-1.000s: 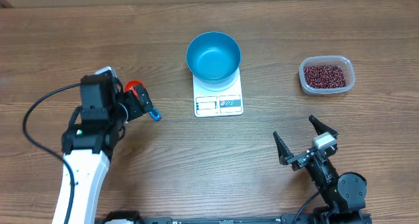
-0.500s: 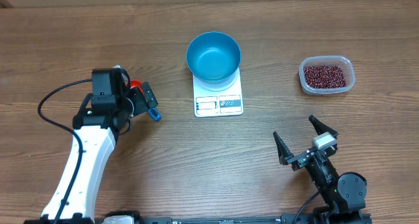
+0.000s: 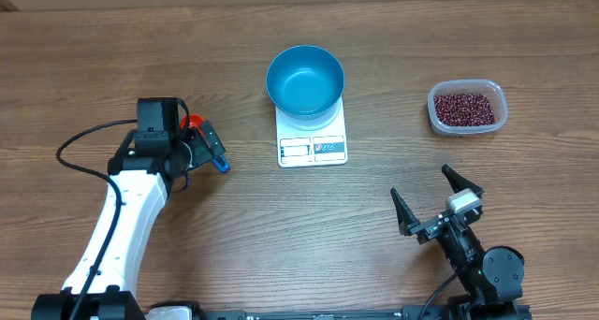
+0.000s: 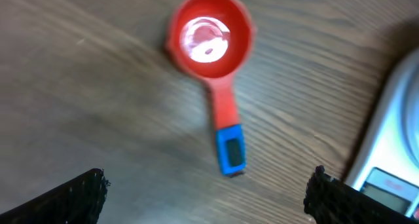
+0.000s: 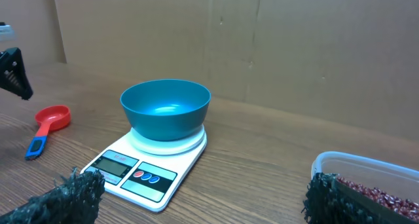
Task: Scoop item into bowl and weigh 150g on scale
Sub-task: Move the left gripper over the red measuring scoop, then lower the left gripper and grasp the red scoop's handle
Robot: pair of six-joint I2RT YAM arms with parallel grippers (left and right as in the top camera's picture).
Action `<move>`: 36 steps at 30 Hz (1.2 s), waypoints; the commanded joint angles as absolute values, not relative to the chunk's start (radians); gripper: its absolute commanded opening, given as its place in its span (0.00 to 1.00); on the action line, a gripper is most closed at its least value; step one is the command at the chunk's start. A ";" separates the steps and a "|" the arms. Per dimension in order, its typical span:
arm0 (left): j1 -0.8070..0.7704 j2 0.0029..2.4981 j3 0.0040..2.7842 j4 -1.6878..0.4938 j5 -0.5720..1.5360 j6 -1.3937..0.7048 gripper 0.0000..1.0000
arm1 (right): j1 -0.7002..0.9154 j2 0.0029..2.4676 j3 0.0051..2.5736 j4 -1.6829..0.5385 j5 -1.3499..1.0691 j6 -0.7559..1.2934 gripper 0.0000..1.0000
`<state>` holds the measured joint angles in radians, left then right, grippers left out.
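The blue bowl [image 3: 305, 80] stands empty on the white scale [image 3: 313, 150] at the table's middle back. The item, dark red beans [image 3: 465, 108], lies in a clear tub [image 3: 433, 111] at the right. A red scoop [image 4: 211, 44] with a blue-tipped handle lies flat on the wood left of the scale. My left gripper [image 3: 195, 152] hovers over the scoop's handle, open and holding nothing; both black fingertips [image 4: 72, 198] frame the blue tip in the left wrist view. My right gripper [image 3: 433, 198] rests open near the front right, facing the bowl [image 5: 165, 106] and the scale [image 5: 141, 175].
A cardboard wall [image 5: 275, 47] runs behind the table's back edge. The tub's rim [image 5: 347, 160] sits close to my right gripper's right finger. Bare wood lies between the scale and the tub.
My left arm has moved down, bringing its open gripper over the scoop's handle. The right arm, bowl, scale and tub have not moved.
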<state>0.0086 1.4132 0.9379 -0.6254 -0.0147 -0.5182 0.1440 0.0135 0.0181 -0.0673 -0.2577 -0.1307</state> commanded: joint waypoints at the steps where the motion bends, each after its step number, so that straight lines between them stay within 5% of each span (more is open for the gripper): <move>1: 0.013 1.431 1.007 -0.672 -0.130 -0.610 1.00 | 0.144 0.003 0.008 -0.061 -0.251 -0.125 1.00; 28: -0.101 1.880 1.358 -0.896 -0.181 -0.902 0.99 | 0.144 0.003 0.008 -0.061 -0.251 -0.125 1.00; 36: -0.101 1.911 1.362 -0.886 -0.163 -0.992 0.82 | 0.144 0.003 0.008 -0.061 -0.251 -0.125 1.00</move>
